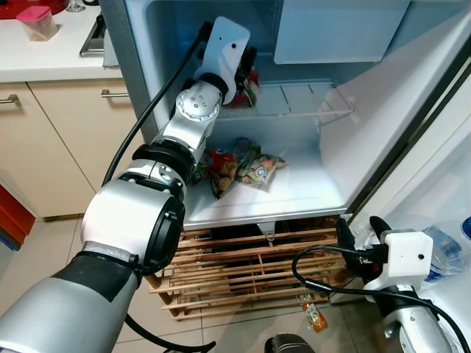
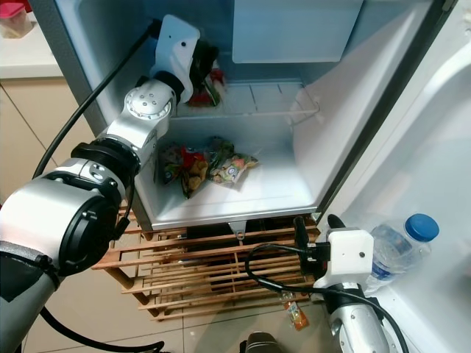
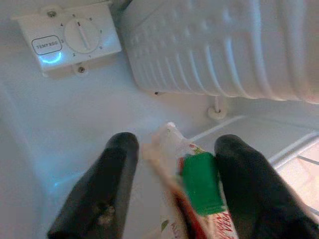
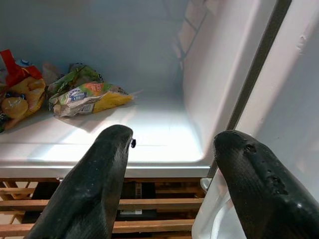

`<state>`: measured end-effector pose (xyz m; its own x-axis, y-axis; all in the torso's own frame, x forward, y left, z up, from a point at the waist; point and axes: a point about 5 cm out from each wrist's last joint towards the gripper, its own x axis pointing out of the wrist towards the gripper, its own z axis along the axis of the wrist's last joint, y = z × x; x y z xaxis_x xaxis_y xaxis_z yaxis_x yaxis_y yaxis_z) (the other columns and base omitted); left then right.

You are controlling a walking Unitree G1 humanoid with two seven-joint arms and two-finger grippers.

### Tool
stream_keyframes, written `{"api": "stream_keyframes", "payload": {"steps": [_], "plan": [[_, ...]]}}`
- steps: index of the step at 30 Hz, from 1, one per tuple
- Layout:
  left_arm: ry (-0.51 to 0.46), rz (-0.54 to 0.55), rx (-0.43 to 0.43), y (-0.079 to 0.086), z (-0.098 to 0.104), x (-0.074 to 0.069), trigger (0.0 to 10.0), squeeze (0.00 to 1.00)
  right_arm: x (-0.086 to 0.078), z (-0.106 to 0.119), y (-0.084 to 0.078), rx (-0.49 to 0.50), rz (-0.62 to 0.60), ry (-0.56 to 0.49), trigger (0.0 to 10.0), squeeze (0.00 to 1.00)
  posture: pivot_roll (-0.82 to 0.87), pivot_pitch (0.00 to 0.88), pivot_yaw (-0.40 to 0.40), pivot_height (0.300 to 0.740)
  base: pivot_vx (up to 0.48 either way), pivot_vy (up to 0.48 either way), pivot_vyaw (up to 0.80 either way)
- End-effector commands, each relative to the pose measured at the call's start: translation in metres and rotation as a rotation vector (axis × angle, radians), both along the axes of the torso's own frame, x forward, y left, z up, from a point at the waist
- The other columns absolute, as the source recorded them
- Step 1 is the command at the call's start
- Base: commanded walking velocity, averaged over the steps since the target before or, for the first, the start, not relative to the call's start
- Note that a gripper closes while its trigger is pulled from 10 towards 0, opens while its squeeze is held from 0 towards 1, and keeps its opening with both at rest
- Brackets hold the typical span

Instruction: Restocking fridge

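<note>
i have the left gripper (image 3: 172, 199) reached up into the open fridge (image 1: 324, 162), over the wire shelf (image 1: 309, 103) near the back wall, and its two black fingers (image 3: 107, 194) are spread with a snack packet (image 3: 192, 194) lying between them; from the wrist view i can't say the pads are actually touching it, so i read it as loose in the gap rather than pinched. the packet looks like thin printed film, light and soft, with a green panel and a crimped end pointing toward the thermostat dial (image 3: 82, 36). i'd expect it to crumple and slide rather than resist, and whatever is inside could crush, so if i need to take it again i'd close gently across the flat middle of the pouch, not on the slippery sealed edge. more soft packets (image 1: 243, 168) sit in a loose heap on the fridge floor below, toward the left side, overlapping each other. my right gripper (image 4: 172, 184) hangs low by the fridge's front lip, fingers apart and holding nothing, with the wooden rack (image 1: 243, 272) beneath it and a water bottle (image 2: 401, 246) in the door beside it. a small bottle (image 1: 314, 315) lies on the floor tiles.
</note>
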<state>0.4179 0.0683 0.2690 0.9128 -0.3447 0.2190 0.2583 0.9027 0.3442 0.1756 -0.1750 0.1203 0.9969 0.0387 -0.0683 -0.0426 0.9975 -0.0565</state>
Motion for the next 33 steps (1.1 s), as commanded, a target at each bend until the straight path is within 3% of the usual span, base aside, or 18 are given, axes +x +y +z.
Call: {"api": "stream_keyframes", "payload": {"steps": [1,3,10,15,21,24,25,26,27,29,33], "plan": [[-0.035,-0.006,0.004,0.001,0.012,0.001,10.0,1.00,0.002,0.006,-0.001,-0.011,-0.013,-0.022,10.0,0.00,-0.34,0.040,-0.010,0.740,0.000,0.000,0.00],[-0.067,-0.029,0.083,-0.008,0.014,-0.001,10.0,1.00,0.007,0.006,0.000,-0.004,-0.006,-0.022,10.0,0.00,-0.32,0.032,-0.008,0.740,0.000,0.000,0.00],[-0.110,0.058,0.172,-0.003,0.015,0.000,10.0,1.00,0.012,0.001,0.001,0.001,0.002,-0.017,10.0,0.00,-0.32,0.025,-0.006,0.740,0.000,0.000,0.00],[-0.160,0.115,0.149,0.000,0.027,0.001,10.0,1.00,0.014,-0.003,-0.001,0.001,-0.001,-0.013,10.0,0.00,-0.31,0.016,-0.004,0.740,0.000,0.000,0.00],[-0.256,0.099,0.046,-0.003,0.050,-0.003,10.0,1.00,0.016,-0.005,0.000,0.008,0.002,-0.020,10.0,0.00,-0.29,0.006,-0.002,0.740,0.000,0.000,0.00],[-0.302,0.071,0.038,-0.008,0.055,-0.007,10.0,1.00,0.018,-0.006,0.000,0.013,0.005,-0.027,10.0,0.00,-0.26,0.000,-0.010,0.740,0.000,0.000,0.00],[-0.341,0.045,0.021,-0.013,0.058,-0.010,10.0,0.83,0.020,-0.005,0.002,0.016,0.011,-0.030,10.0,0.00,-0.25,0.000,-0.013,0.740,0.000,0.000,0.00],[-0.362,0.032,0.010,-0.015,0.059,-0.012,10.0,0.83,0.021,-0.005,0.003,0.018,0.015,-0.032,10.0,0.00,-0.25,0.000,-0.013,0.740,0.000,0.000,0.00],[-0.383,0.014,0.010,-0.018,0.060,-0.014,10.0,0.00,0.022,-0.005,0.003,0.019,0.018,-0.033,10.0,0.00,-0.24,0.000,-0.015,0.740,0.000,0.000,0.00],[-0.401,-0.004,0.007,-0.021,0.061,-0.017,10.0,0.00,0.024,-0.006,0.004,0.021,0.022,-0.034,10.0,0.00,-0.23,0.000,-0.015,0.740,0.000,0.000,0.00],[-0.439,-0.103,-0.081,-0.027,0.057,-0.028,10.0,0.00,0.034,-0.006,0.009,0.032,0.034,-0.051,10.0,0.00,-0.21,0.000,-0.013,0.740,0.000,0.000,0.00]]}}
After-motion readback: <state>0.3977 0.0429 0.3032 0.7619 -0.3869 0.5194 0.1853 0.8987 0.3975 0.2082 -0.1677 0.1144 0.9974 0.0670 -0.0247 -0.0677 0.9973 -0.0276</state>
